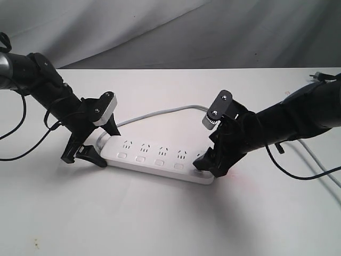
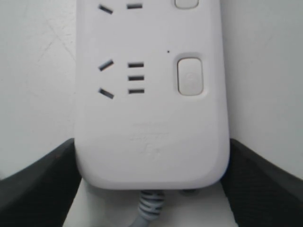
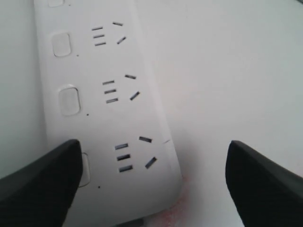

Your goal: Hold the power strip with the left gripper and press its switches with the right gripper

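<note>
Left side: left gripper [image 1: 103,144], black two-finger claw with a smooth light-grey block, straddles the cord end of the power strip [image 1: 160,154], a long flat white plastic bar with rounded ends. Left wrist view shows both fingers [image 2: 38,184] against the strip's two long sides, so the claw is closed onto the bar and holding it. The strip lies flat on the white table [image 1: 160,224], mid-scene. Its long axis runs left to right in the exterior view, right end angled slightly nearer the camera. Cord end points left and the free end points right. The long grey cord [image 1: 160,112] exits at the left end, loops back behind the strip and heads right. Sockets face up, and the small white rounded-rectangle switches [image 1: 140,159] run in a row along the near edge. Right side: right gripper [image 1: 212,165], black claw with a grey block marked by dark holes, is down at the strip's free end, spread wide and gripping nothing. In the right wrist view one finger [image 3: 38,189] overlaps the last switch [image 3: 85,169] and the other is off the strip over bare table. Can't tell if that switch is depressed
</note>
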`<control>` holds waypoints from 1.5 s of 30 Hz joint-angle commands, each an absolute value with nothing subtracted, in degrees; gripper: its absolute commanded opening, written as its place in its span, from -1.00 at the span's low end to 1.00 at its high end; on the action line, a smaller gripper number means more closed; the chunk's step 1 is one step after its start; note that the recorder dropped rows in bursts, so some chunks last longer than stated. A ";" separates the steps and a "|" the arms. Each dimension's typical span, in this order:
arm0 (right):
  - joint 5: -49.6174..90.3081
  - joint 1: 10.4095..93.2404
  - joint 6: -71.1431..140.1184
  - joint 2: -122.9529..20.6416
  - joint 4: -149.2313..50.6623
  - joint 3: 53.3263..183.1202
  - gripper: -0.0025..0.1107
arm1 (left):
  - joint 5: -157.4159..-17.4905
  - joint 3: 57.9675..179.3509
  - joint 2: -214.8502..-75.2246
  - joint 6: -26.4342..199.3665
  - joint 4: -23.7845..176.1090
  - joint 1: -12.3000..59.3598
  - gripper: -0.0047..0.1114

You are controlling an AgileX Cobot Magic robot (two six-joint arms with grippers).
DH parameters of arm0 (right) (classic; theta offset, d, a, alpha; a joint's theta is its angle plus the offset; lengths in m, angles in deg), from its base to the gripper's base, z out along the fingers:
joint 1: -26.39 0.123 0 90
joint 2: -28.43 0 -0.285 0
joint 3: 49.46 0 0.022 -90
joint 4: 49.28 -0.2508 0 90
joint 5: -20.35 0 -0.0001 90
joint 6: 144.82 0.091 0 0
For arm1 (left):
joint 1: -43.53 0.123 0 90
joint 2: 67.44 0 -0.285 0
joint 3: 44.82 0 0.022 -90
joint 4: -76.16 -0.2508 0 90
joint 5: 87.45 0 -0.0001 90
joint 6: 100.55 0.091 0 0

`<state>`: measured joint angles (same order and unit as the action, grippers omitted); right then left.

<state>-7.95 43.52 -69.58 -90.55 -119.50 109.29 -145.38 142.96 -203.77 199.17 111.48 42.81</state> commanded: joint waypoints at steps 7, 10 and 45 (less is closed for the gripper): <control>-7.09 43.23 -70.60 -91.26 -119.12 109.13 0.38 | -146.07 142.91 -204.03 199.38 111.11 42.64 -0.37; -7.09 43.23 -70.60 -91.81 -118.88 109.13 0.38 | -146.07 142.91 -204.03 199.38 111.11 42.64 -0.37; -4.26 43.01 -58.96 -91.49 -106.78 109.13 0.38 | -145.89 142.91 -204.03 199.38 111.11 42.64 -0.37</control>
<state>-6.83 43.39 -57.43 -91.19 -110.65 110.25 -145.47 142.96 -203.77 199.17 111.80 42.81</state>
